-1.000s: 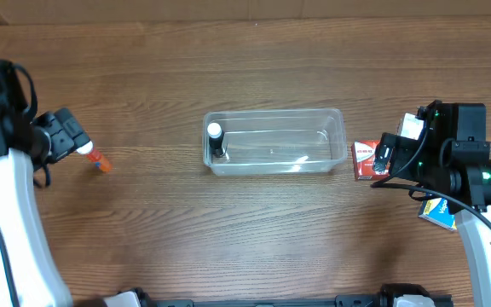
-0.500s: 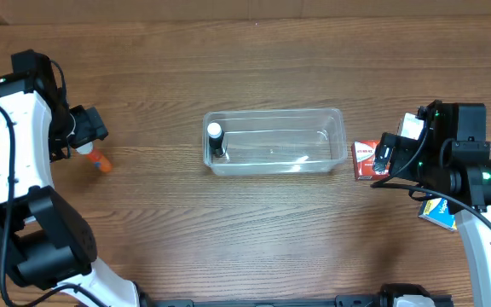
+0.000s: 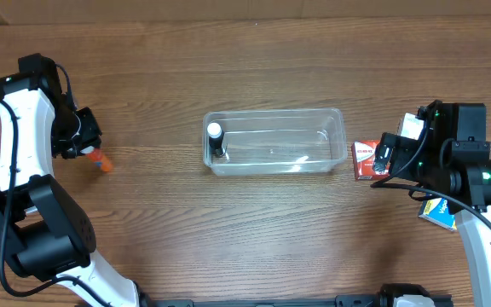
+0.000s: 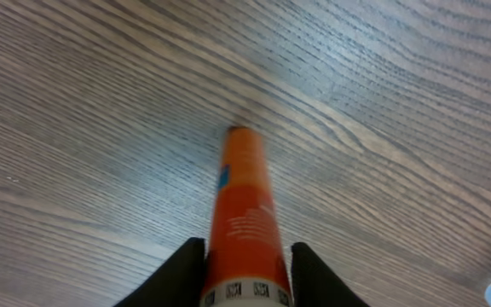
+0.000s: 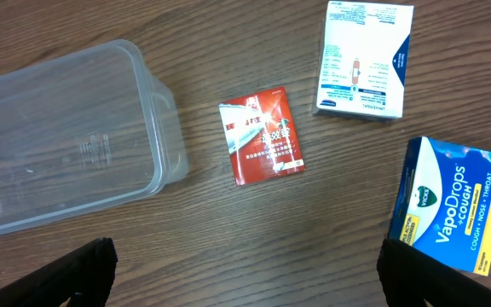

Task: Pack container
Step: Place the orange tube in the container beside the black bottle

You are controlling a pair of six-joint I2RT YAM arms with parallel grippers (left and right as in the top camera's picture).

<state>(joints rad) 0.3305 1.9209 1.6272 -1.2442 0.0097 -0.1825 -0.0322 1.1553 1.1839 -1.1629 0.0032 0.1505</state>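
The clear container (image 3: pixel 275 112) stands mid-table with a small dark bottle with a white cap (image 3: pixel 216 139) upright at its left end. Far left on the table stands an orange tube (image 3: pixel 101 162). My left gripper (image 3: pixel 82 143) is shut on its capped end; in the left wrist view both black fingers (image 4: pixel 186 269) press against the sides of the orange tube (image 4: pixel 245 196). Right of the container, my right gripper (image 5: pixel 245 273) hangs open above bare wood, holding nothing. The container's right end (image 5: pixel 156 128) shows in that view.
A red packet (image 5: pixel 261 135) lies flat just right of the container. A white box (image 5: pixel 363 60) sits beyond it, and a blue VapoDrops box (image 5: pixel 454 205) lies beside my right finger. In the overhead view the red packet (image 3: pixel 365 159) is partly under the right arm.
My left arm swung over the orange tube and its jaws closed from wide open onto the tube. The right arm has not moved.
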